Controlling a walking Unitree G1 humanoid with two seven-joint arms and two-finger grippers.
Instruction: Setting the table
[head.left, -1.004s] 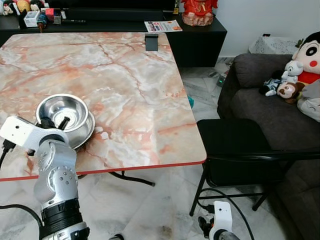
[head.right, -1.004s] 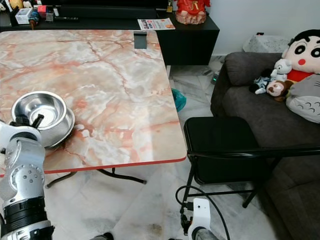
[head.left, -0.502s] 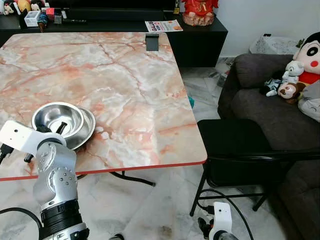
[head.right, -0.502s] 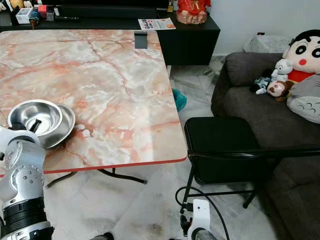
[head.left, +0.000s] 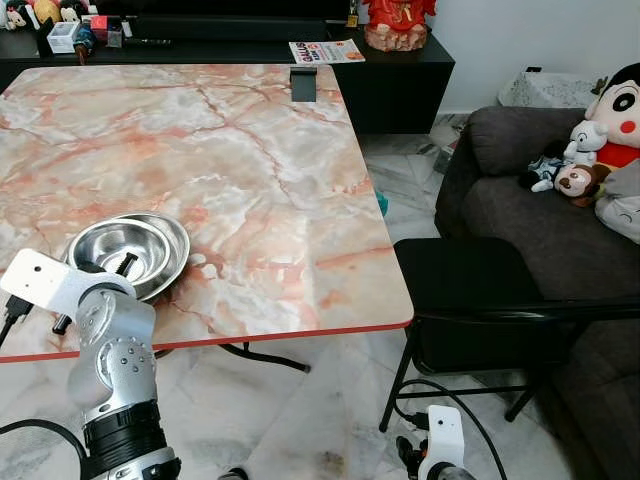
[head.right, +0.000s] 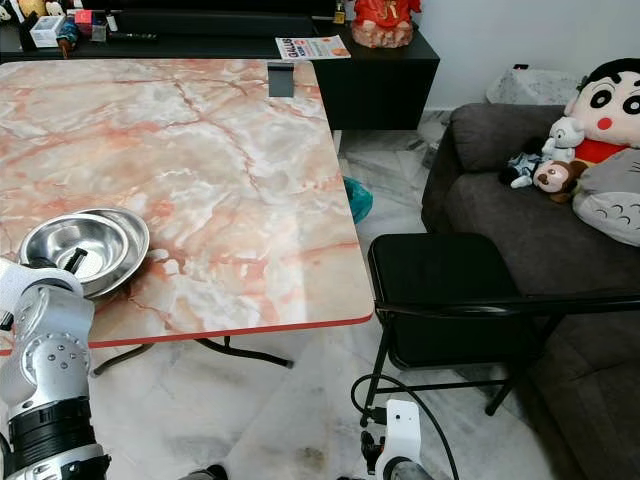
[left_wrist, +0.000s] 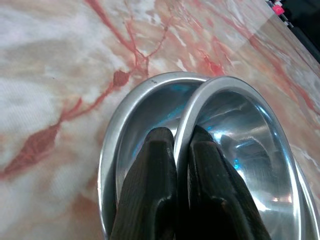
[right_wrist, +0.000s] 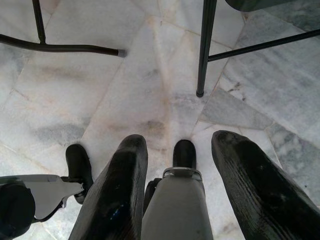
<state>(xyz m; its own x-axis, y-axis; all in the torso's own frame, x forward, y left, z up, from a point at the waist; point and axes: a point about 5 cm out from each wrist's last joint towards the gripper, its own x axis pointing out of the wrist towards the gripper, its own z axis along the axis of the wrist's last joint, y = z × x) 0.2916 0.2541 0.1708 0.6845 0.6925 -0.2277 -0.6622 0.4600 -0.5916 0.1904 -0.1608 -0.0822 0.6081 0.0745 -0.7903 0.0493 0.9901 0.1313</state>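
Two steel bowls sit near the front left edge of the marble table (head.left: 250, 160). The upper bowl (head.left: 112, 250) is tilted and rests inside the lower bowl (head.left: 172, 240). My left gripper (head.left: 118, 268) is shut on the upper bowl's near rim. In the left wrist view one finger (left_wrist: 150, 170) lies outside the rim of the upper bowl (left_wrist: 240, 150) and the other inside it, with the lower bowl (left_wrist: 131, 107) around them. My right gripper (right_wrist: 179, 141) hangs open low above the floor, holding nothing.
A black folding chair (head.left: 470, 290) stands off the table's right front corner. A grey sofa (head.left: 540, 220) with plush toys lies further right. A black cabinet (head.left: 390, 70) runs behind the table. A small dark stand (head.left: 303, 83) sits at the table's far edge.
The held bowl has come down and toward the table's near edge, from raised to lower inside the other bowl. The right arm has not moved.
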